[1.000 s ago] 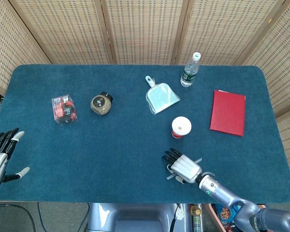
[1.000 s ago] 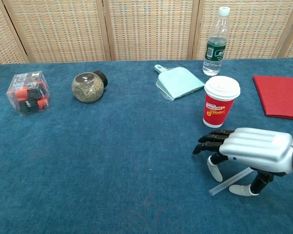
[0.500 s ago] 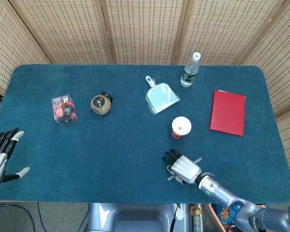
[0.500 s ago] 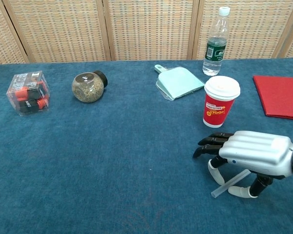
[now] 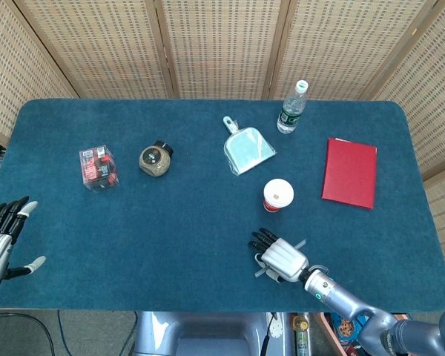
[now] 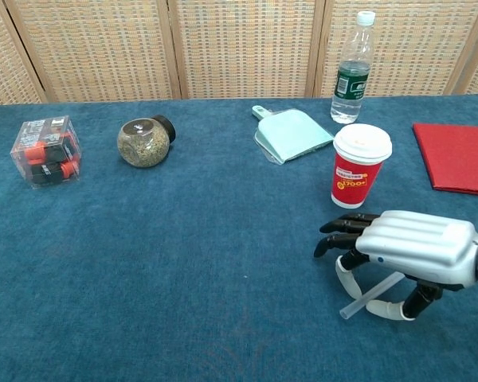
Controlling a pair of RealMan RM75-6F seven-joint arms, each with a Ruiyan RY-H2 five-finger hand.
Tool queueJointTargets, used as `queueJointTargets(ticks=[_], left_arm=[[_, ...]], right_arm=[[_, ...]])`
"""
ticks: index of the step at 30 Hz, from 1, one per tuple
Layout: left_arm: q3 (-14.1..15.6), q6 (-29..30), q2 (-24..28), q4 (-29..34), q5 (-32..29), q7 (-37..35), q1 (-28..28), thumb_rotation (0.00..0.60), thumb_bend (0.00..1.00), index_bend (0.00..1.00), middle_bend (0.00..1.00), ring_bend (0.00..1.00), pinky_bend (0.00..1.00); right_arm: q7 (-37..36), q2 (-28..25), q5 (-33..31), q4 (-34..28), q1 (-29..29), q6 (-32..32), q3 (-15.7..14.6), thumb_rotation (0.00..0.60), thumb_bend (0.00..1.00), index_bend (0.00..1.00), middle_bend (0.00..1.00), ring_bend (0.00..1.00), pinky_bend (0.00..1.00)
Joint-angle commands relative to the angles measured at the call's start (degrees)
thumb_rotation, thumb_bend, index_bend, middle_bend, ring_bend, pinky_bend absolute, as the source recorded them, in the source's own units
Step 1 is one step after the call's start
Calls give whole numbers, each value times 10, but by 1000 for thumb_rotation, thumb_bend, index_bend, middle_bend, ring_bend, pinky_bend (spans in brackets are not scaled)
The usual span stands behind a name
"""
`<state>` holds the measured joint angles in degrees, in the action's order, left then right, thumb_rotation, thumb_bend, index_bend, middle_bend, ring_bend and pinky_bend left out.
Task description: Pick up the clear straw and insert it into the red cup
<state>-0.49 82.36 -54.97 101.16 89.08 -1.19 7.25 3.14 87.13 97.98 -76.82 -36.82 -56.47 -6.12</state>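
Fingers (image 6: 341,278) of the right hand (image 6: 410,248) have curled closer around the clear straw (image 6: 372,295), now pinching it against the table (image 6: 183,263).

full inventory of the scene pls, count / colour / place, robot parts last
table: 1, dark blue cloth top, fills most of both views
clear straw: 1, clear, near edge of table, lying under the right robot hand
red cup: 1, red with white lid, upright just behind the straw
water bottle: 1, clear with green label, upright at the back, behind the cup
dustpan: 1, pale mint, back centre
red book: 1, flat, right side of the cup
round jar: 1, glass with brownish contents and black lid, on its side, left of centre
clear box: 1, orange and black items inside, far left
left robot hand: 1, silver and black, fingers apart, off the table's left edge, holds nothing
right robot hand: 1, silver and black, arched over the straw
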Motion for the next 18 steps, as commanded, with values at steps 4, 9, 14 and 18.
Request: queueJointTargets(ticks=[4,9,14,18], left_arm=[[0,-1,1,0,0,-2,1,600,197,0,0,0,0],[0,-4,2,0,-2,-6,2,600,198,0,0,0,0],[-2,-6,5,3,-6,-14,2,600,198,0,0,0,0],[-1,-3,9,10,-3,-15,2,600,198,0,0,0,0]], right_arm=[[-18,-29,12,-36,5,-32,1,600,471,666,221,0,74],[-41,-63,7,-74,17,-65,6,600,472,666,224,0,74],[-75,-115,2,-119,31,-96,6,600,472,676,226,0,74],[-98,-164,-15,-147,44,-124,19,600,472,678,227,0,74]])
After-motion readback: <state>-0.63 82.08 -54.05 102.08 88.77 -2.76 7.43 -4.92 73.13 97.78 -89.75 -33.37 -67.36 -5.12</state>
